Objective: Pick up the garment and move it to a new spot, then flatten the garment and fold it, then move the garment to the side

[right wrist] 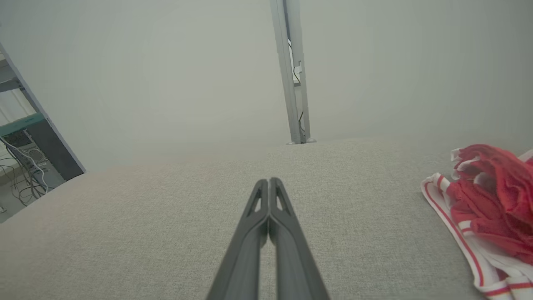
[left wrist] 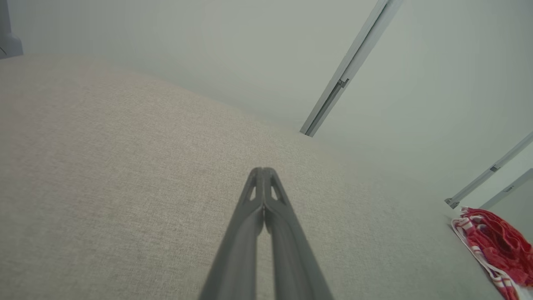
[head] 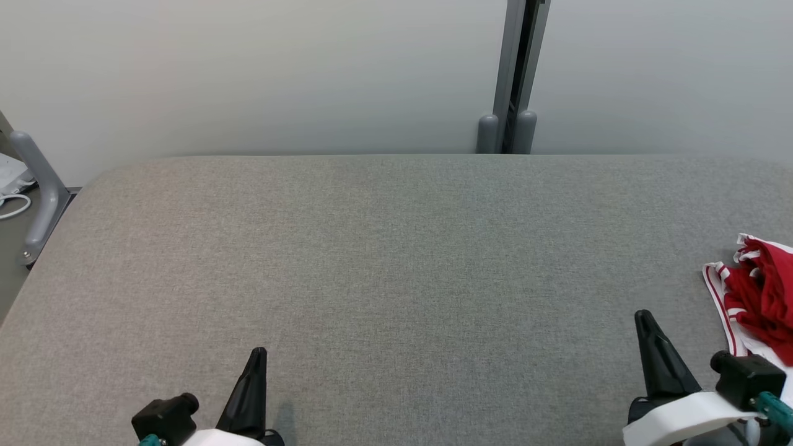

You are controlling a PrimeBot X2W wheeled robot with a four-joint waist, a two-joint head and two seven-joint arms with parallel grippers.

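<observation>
My left gripper and right gripper are each shut. The garment beside the right gripper seems limp, light; I am not holding its striped edge.

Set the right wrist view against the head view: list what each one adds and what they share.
Right wrist view adds: a rack with loose cables at the far left. Head view adds: the left gripper, shut, and a bent grey rail at the far left. Shared: the grey cloth-covered table, the crumpled red and white garment at its right edge, the grey post against the wall, and the right gripper, shut, holding nothing.
</observation>
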